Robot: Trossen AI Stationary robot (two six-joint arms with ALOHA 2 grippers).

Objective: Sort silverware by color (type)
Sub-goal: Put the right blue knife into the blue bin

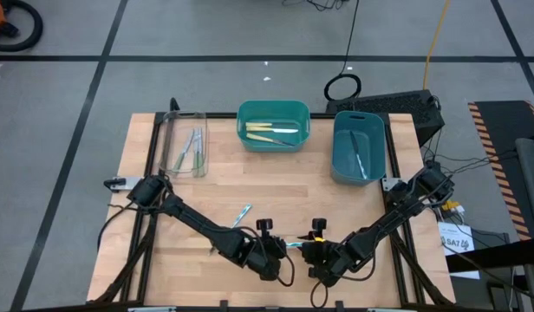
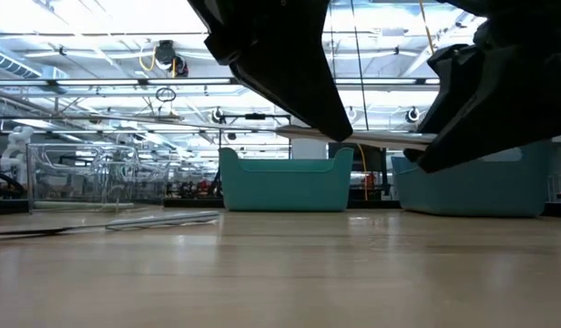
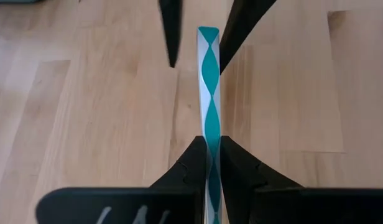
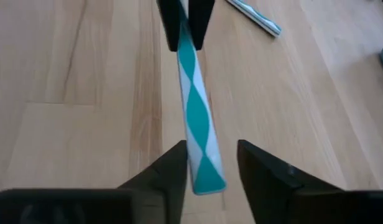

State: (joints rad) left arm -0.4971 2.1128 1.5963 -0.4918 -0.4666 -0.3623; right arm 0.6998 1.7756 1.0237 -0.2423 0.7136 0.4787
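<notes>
Both arms meet low in the centre of the overhead frame, wrists almost nose to nose over the wooden table (image 1: pixel 336 199). The left gripper (image 3: pixel 214 149) is clenched on a utensil with a teal-and-white diamond-patterned handle (image 3: pixel 208 93), its two dark fingers pressed against either side of the strip. The right gripper (image 4: pixel 210 163) stands released around the free end of that same handle (image 4: pixel 198 118); one finger sits just beside it, the other stays apart with bare wood showing between. From overhead the handle is only a small bright sliver (image 1: pixel 294 244) between the two wrists.

Another utensil with a light blue handle (image 1: pixel 241 215) lies flat on the wood, a little up and left of the grippers; it also shows at the upper right of the right wrist view (image 4: pixel 253 17).

Along the upper part of the overhead frame, a clear tray (image 1: pixel 167 143) at the left holds pale green pieces (image 1: pixel 191 153), a teal bin (image 1: pixel 250 117) in the centre holds yellow-handled pieces (image 1: pixel 271 130), and a blue bin (image 1: pixel 341 165) at the right holds one slim utensil (image 1: pixel 357 156).
</notes>
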